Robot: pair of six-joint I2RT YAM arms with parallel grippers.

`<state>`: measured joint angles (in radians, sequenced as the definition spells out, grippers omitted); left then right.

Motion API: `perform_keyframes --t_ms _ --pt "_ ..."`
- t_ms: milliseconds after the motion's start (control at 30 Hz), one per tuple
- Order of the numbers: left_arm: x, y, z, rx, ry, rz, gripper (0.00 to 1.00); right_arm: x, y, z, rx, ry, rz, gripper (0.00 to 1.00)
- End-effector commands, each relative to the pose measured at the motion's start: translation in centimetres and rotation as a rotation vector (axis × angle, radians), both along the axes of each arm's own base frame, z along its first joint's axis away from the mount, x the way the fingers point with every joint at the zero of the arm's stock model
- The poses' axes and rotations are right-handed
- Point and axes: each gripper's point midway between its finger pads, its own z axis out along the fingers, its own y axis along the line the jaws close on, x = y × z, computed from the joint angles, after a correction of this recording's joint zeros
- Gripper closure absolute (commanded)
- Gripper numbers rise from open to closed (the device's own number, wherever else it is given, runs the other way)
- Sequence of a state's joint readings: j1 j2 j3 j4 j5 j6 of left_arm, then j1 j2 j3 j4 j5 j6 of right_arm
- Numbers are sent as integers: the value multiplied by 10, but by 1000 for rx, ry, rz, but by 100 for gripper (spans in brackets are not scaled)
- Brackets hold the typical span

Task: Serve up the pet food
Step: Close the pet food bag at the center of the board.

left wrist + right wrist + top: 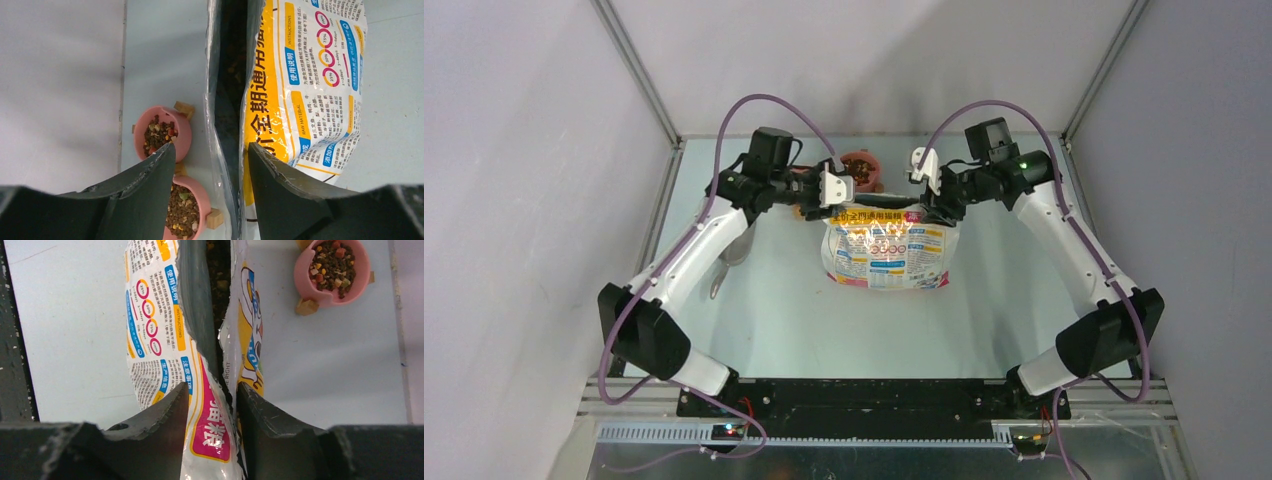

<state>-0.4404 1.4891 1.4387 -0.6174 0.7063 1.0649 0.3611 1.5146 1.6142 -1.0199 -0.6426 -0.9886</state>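
Note:
The printed pet food bag (886, 252) lies mid-table with its torn mouth facing the far side. Brown pet food (218, 271) shows inside the slit. More pet food (158, 134) fills a pink double bowl (861, 170) just beyond the bag. My left gripper (211, 146) is open, straddling the silver-lined lip (220, 125) at the left end of the mouth, and neither finger presses on it. My right gripper (212, 385) is partly open around the bag's pink-labelled top corner (212, 425), a finger touching each side.
A grey metal scoop (738, 252) lies on the table to the left, partly under my left arm. Small wooden blocks (215, 218) stick out around the pink bowl (304, 277). Grey walls and metal posts enclose the table on three sides.

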Motion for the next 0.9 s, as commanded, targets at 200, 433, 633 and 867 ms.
perform_keyframes --t_ms 200,433,633,867 --pt "-18 -3 -8 22 18 -58 41 6 -9 4 -17 -58 -90 66" --pt "-30 1 -23 66 29 -64 43 2 -9 2 -3 -92 -99 60" --pt "-28 1 -29 93 2 -44 48 -12 4 -2 -1 -71 -56 56" --pt "-18 12 -32 163 -45 3 97 -10 1 -5 -33 -90 -82 87"
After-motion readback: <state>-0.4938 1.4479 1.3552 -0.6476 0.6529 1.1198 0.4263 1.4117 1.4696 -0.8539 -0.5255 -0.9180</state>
